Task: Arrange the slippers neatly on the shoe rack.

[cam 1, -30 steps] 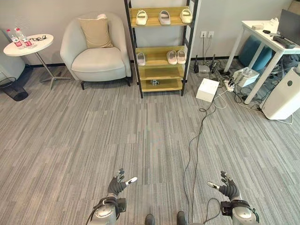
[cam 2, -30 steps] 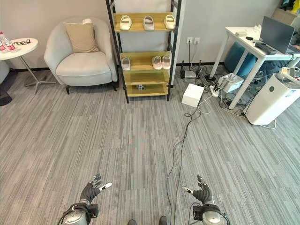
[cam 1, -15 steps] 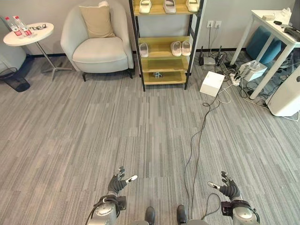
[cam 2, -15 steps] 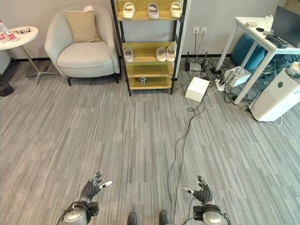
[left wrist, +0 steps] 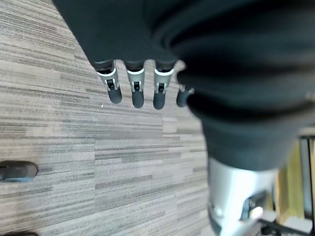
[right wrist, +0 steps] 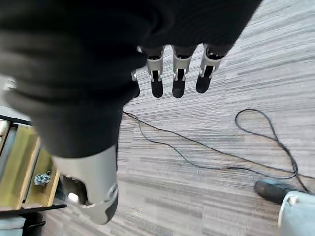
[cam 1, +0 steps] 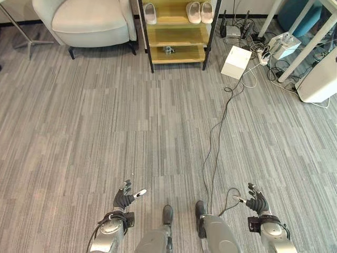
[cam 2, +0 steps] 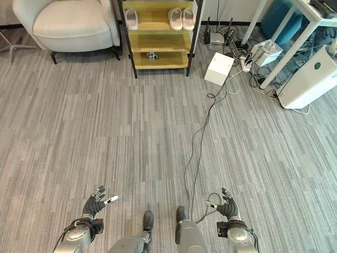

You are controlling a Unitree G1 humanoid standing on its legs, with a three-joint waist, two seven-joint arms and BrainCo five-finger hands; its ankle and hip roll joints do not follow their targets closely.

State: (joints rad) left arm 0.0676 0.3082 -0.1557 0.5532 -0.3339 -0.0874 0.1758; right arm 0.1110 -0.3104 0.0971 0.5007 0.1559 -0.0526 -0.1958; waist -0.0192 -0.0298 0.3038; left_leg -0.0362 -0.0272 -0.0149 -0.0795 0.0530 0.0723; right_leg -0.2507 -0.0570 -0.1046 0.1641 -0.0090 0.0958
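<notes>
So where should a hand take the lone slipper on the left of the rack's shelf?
Probably across the slipper at its strap, coming from the open front of the shoe rack: it lies flat, lengthwise front to back, apart from the pair, so both sides look free.

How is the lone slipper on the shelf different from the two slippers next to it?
The lone slipper sits by itself at the shelf's left end; the pair of slippers sits side by side toward the right end. A wide gap parts them. All are pale and lie on the same shelf.
</notes>
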